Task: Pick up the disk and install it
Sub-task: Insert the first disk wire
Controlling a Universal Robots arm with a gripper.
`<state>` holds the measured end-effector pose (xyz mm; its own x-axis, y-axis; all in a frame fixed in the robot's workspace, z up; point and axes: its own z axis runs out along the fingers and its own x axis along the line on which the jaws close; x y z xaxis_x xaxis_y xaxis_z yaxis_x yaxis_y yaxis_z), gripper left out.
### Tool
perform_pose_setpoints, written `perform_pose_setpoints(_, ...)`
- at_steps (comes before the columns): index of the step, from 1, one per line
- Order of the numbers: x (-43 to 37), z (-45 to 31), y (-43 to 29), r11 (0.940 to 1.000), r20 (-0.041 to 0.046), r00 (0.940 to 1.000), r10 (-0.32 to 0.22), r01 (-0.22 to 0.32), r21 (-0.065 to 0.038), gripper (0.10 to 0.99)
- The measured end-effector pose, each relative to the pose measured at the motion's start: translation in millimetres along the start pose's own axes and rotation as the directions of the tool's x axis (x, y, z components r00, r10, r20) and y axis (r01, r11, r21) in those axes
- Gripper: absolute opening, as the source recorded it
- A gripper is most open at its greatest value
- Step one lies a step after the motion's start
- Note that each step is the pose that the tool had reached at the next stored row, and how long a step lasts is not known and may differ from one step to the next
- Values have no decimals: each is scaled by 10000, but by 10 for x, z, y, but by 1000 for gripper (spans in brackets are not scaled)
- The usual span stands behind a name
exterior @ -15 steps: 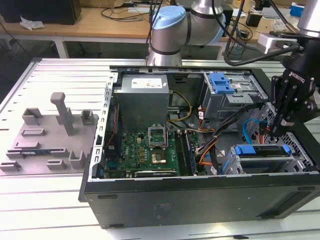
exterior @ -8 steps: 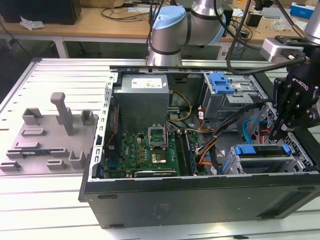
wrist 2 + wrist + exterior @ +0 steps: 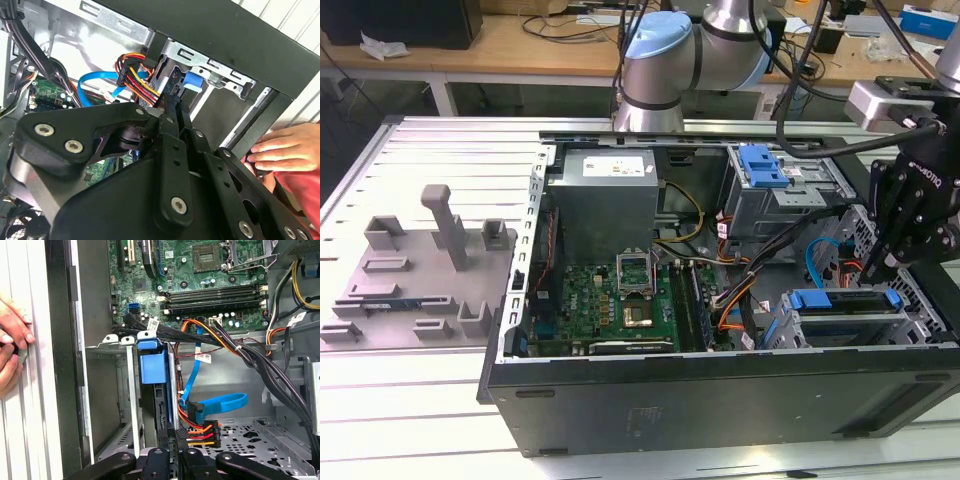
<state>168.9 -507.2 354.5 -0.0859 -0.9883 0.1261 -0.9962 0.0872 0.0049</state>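
The disk (image 3: 840, 300), silver with a bright blue carrier, lies in the drive cage at the front corner of the open computer case, on the exterior view's right. In the first wrist view the disk (image 3: 161, 405) shows edge-on in the bay, its blue handle at the far end. My gripper (image 3: 875, 268) stands at the disk's near end, by the orange and red power plug (image 3: 200, 430). Its fingers (image 3: 159, 456) sit close either side of the disk's edge, shut on it. In the second wrist view the gripper (image 3: 175, 107) points at the blue handle (image 3: 192, 82).
A person's hands hold a small dark thing over the table, outside the case. Black cable bundles (image 3: 260, 370) and a blue data cable (image 3: 220, 402) cross beside the cage. A second blue latch (image 3: 763, 165) tops the rear cage. The grey power supply (image 3: 605, 195) and the motherboard (image 3: 620, 300) lie toward the exterior view's left.
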Motion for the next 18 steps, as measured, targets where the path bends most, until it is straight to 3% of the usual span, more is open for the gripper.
perform_pose_setpoints(8,5,0,-16,10000,20,10000,-33,32,17,165)
perform_pose_setpoints(14,15,1,10,9998,153,9997,-171,169,129,165)
perform_pose_setpoints(18,55,7,15,9996,344,9991,-232,226,168,165)
